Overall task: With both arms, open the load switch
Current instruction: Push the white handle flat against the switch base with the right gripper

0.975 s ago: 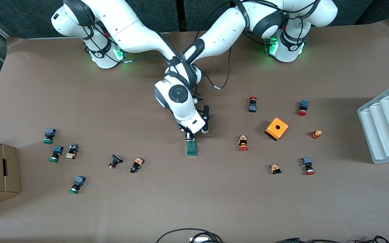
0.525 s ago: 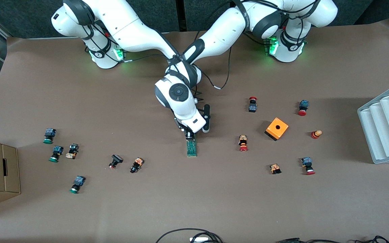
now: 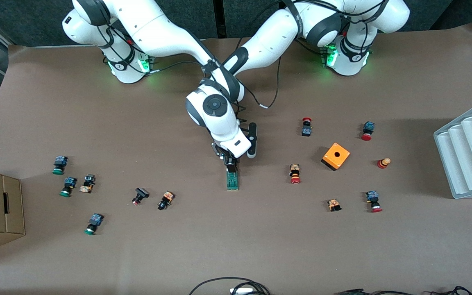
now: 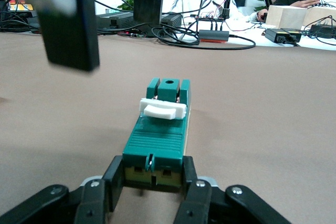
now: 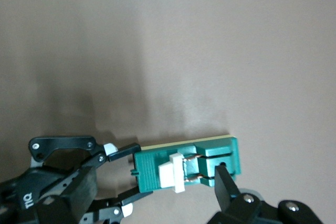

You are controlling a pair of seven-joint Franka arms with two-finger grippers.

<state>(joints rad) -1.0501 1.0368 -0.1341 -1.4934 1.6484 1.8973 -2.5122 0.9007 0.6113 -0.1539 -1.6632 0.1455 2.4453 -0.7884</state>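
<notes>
The load switch (image 3: 232, 180) lies flat mid-table, its white slider (image 4: 163, 109) toward the end away from the left gripper (image 4: 153, 186), whose fingers pinch the switch's near end against the table. The right gripper (image 5: 231, 192) hangs just above the switch with fingers spread, touching nothing. Bare brown paper surrounds the fingers; the closest clutter is a small red-ended part and a small black-and-orange part (image 3: 335, 156), one on either side, well apart. No readable lettering shows on the switch.
</notes>
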